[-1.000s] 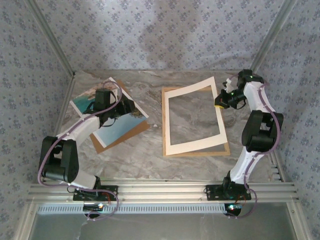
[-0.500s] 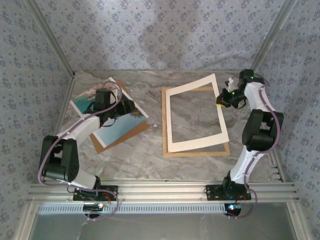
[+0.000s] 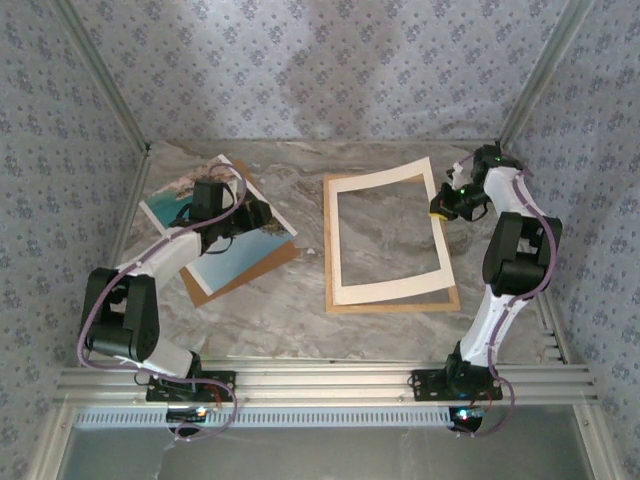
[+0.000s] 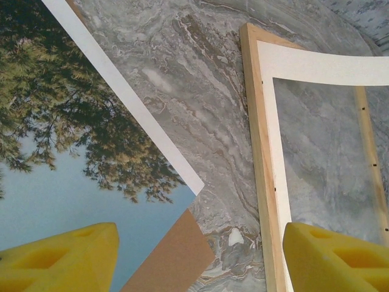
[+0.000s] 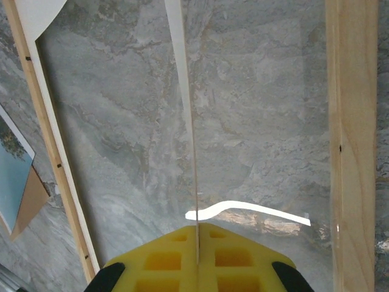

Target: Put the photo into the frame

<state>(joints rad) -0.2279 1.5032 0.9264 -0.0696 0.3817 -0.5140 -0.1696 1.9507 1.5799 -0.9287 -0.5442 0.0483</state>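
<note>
Right jaws are clamped on the mat's (image 3: 390,292) far right edge, lowering it toward the frame (image 4: 256,140), probably to lay it in place; left jaws hang open above the photo (image 3: 232,262), lying on the backing board (image 4: 176,261) at left.

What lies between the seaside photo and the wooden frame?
Just bare marbled tabletop, clearest in the left wrist view; a brown board peeks from under the photo.

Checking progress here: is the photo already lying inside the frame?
No, the photo lies on the brown backing board at the left, apart from the frame.
</note>
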